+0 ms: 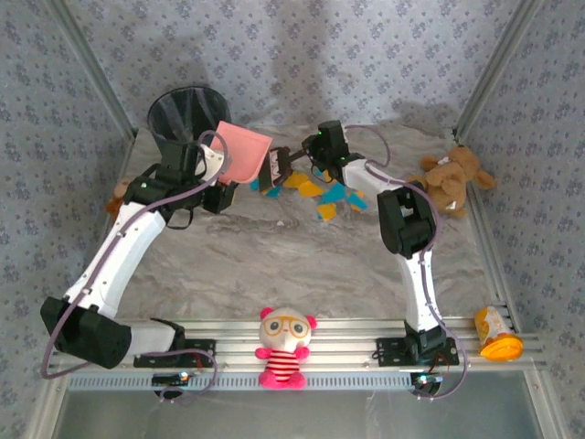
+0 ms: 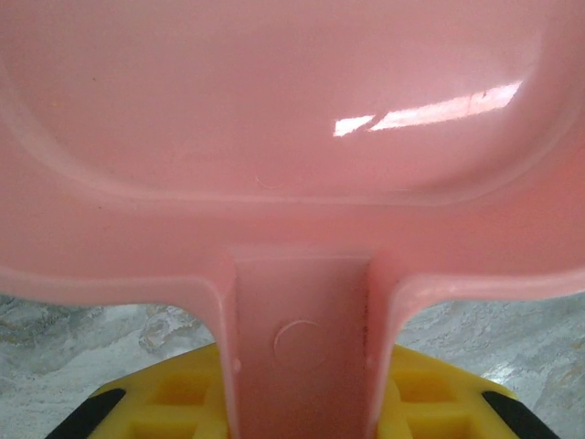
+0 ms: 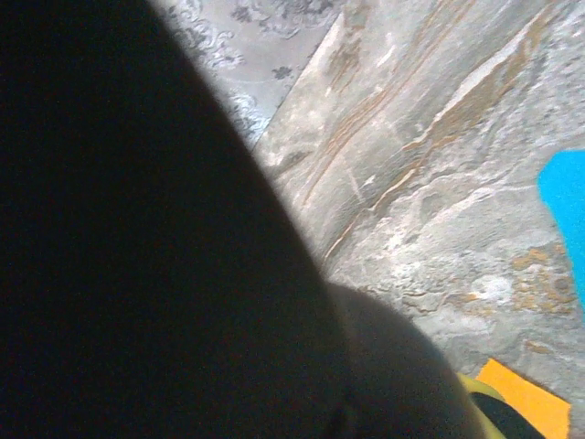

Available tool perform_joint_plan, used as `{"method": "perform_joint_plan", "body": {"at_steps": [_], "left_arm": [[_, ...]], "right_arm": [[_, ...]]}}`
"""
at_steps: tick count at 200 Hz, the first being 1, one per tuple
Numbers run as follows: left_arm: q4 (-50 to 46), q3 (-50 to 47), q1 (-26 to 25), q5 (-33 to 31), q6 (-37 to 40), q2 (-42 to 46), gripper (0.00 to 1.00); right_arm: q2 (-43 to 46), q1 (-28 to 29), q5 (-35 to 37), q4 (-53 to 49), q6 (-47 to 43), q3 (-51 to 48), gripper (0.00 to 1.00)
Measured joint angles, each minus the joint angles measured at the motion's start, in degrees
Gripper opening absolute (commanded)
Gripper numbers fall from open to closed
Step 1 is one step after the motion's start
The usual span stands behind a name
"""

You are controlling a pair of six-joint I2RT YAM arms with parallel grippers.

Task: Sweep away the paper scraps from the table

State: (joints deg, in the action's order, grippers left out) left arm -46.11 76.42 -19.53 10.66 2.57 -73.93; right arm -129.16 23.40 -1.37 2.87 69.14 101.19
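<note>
The left gripper (image 2: 302, 412) clamps the dustpan (image 2: 292, 137), mouth toward the scraps (image 1: 320, 194) beside it, so the right gripper (image 1: 291, 165), closed on a brush (image 1: 271, 174), can sweep them in.

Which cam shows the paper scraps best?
Top external: the cluster of paper scraps lies in plain sight on the table. Right wrist catches just the edge of a teal scrap and the corner of an orange scrap. Left wrist faces the pink dustpan.
</note>
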Motion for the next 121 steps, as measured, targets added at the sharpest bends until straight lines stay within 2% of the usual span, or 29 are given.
{"method": "perform_joint_plan", "body": {"at_steps": [66,121], "left_arm": [[-0.26,0.00,-0.11,-0.24,0.00,-0.50,0.00],[-0.44,0.00,-0.11,-0.92,0.00,-1.46,0.00]], "right_arm": [[0.44,-0.02,3.63,-3.54,-1.22,-1.03,0.00],[7.65,0.00,6.21,-4.68,-2.29,-9.62,0.00]]}}
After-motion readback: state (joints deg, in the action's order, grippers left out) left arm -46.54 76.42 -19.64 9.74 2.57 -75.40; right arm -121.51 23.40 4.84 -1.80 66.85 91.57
